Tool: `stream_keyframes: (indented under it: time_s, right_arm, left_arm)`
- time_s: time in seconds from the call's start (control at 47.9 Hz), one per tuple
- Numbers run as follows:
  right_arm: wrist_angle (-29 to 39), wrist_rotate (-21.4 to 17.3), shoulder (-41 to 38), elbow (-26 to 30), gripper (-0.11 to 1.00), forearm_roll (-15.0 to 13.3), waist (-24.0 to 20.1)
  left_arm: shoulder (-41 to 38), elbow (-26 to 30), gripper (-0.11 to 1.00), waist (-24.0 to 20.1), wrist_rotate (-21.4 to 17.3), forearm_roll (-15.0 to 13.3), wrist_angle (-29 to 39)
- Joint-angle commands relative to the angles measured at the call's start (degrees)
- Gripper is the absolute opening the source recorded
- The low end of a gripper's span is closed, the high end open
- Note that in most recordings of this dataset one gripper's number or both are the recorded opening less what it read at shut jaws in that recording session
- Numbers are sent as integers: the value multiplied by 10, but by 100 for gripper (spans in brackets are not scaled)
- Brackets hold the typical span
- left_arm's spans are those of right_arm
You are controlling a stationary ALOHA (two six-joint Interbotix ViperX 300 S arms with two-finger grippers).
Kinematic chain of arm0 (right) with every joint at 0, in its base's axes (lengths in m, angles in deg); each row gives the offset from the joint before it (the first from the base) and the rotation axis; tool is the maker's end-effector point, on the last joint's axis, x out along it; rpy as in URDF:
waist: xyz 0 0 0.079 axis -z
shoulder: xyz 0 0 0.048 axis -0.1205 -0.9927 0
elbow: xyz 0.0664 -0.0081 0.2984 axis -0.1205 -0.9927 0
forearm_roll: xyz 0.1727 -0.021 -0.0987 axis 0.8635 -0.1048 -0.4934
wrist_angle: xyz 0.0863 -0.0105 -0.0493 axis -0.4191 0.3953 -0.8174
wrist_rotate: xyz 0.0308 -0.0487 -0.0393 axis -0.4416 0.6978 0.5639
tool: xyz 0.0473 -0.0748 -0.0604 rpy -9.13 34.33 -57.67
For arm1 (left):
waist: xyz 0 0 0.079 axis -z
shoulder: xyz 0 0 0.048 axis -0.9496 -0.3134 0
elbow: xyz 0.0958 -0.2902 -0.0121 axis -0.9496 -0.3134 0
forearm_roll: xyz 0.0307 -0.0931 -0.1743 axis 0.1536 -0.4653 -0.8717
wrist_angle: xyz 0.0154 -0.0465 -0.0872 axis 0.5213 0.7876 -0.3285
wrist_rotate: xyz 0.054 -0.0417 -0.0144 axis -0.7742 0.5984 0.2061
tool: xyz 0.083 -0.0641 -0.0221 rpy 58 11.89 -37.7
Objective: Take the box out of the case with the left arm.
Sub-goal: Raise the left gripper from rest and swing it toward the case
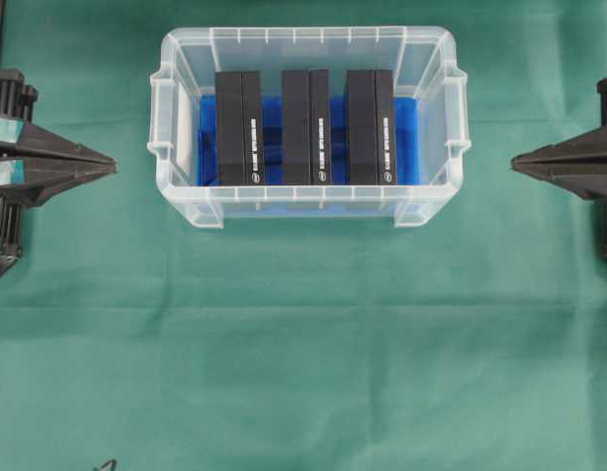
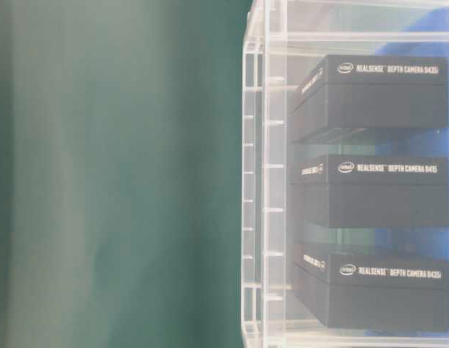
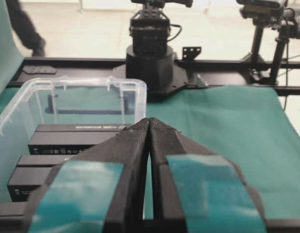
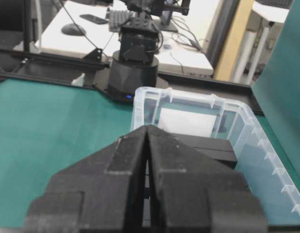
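Nothing of the task has been carried out so far, as judged from how things lie. Three black boxes are seen standing side by side inside the case, a clear plastic bin set on the green cloth toward the far middle of the table. The left box, the middle box and the right box are all held within the walls, on a blue lining, with narrow gaps kept between them. None has been lifted or tilted. Which one is meant is not settled by the task sentence (the left box lies nearest the left arm, so it may be judged the likely choice).

Everything is therefore left to be done: the reach over the rim, the opening of the fingers, the grasp, the lift and the setting down outside.

The left gripper is held well apart from the case, at the left edge of the overhead view, pointed level toward the bin's left wall. Its fingers are pressed together to a point, with nothing between them; the teal pads are seen in the left wrist view. The right gripper is mirrored on the opposite side, likewise closed on nothing and well clear of the case.
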State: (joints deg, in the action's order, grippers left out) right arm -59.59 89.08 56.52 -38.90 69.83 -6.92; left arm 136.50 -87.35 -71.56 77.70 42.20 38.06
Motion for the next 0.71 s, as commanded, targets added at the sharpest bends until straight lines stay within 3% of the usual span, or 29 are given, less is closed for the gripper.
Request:
stream_keyframes:
  time_s: [0.0, 0.293, 0.439, 0.522, 0.69]
  right_arm:
    - [2, -1, -6, 9, 1, 1, 2]
    - [157, -1, -18, 79, 1, 2, 2]
    - [197, -7, -10, 120, 1, 2, 1]
    - [216, -18, -9, 154, 1, 2, 2]
    - [263, -42, -18, 220, 1, 1, 4]
  left_arm:
    - [1, 12, 2, 0, 0, 6, -4]
    - [14, 21, 2, 1, 9, 6, 22]
    - [23, 45, 2, 3, 25, 6, 41]
    - [26, 74, 2, 4, 39, 6, 71]
    - [23, 164, 2, 4, 54, 6, 195]
